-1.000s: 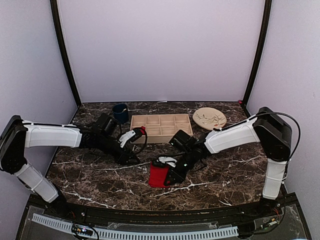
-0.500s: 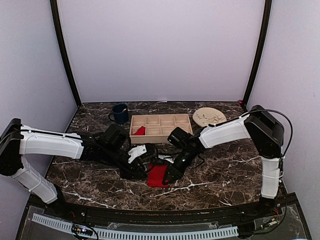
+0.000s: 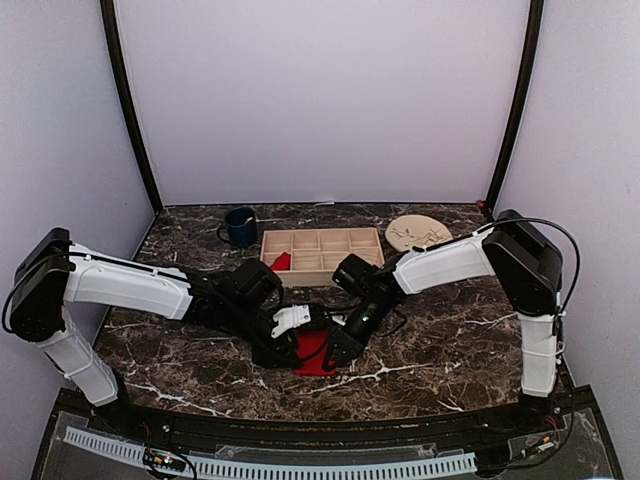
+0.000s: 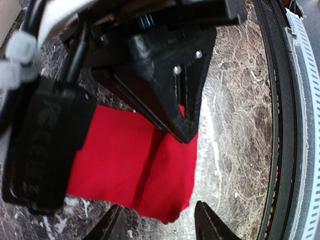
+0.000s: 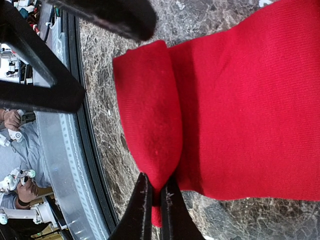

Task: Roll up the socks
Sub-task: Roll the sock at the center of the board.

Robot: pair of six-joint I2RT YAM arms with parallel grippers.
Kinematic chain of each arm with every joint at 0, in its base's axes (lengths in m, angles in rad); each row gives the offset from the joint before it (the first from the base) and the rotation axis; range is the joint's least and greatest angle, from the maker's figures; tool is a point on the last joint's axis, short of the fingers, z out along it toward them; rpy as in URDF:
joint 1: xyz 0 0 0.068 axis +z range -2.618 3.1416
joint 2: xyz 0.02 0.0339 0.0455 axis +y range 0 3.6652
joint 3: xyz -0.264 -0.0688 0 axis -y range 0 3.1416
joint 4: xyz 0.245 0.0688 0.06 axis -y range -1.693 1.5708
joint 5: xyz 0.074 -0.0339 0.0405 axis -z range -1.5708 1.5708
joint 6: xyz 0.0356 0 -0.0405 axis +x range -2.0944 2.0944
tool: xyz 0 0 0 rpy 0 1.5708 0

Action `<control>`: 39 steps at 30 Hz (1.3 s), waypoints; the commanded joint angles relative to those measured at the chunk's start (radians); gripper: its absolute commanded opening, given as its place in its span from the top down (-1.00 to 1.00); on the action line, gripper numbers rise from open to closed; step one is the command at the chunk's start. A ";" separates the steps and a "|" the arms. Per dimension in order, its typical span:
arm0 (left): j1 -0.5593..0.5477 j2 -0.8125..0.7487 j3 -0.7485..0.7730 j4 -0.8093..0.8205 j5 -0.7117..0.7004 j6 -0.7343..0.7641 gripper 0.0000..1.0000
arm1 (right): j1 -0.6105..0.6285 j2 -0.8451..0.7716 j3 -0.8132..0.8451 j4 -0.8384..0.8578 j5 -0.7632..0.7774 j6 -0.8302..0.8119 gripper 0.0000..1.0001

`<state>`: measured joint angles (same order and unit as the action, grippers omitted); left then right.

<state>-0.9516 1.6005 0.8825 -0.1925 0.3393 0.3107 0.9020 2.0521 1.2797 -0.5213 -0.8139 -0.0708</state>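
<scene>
A: Where's the red sock (image 3: 316, 358)?
B: On table (image 3: 450, 340), near front edge, btwn both arms. Right end effector (image 5: 155, 197) is pinched tight on its folded edge.
A: Left end effector (image 4: 160, 225)?
B: Jaws apart, gripping nothing. Sock's corner sits just off the tips.
A: 2nd sock (image 3: 281, 262)?
B: In wooden tray (image 3: 315, 272), near-left compartment.

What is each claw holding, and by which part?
The right claw pinches the sock by its rolled end; the left claw is open, holding nothing.
</scene>
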 commanded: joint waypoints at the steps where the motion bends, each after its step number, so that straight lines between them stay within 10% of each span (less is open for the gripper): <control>1: -0.005 0.033 0.047 -0.032 0.003 0.044 0.00 | -0.004 0.017 0.027 -0.014 -0.030 -0.012 0.97; 39: -0.039 0.179 0.100 -0.101 0.082 0.042 0.49 | -0.005 0.050 0.086 -0.048 -0.077 -0.030 0.97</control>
<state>-0.9737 1.7477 0.9607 -0.2348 0.3847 0.3466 0.9012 2.0949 1.3186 -0.5877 -0.8452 -0.1013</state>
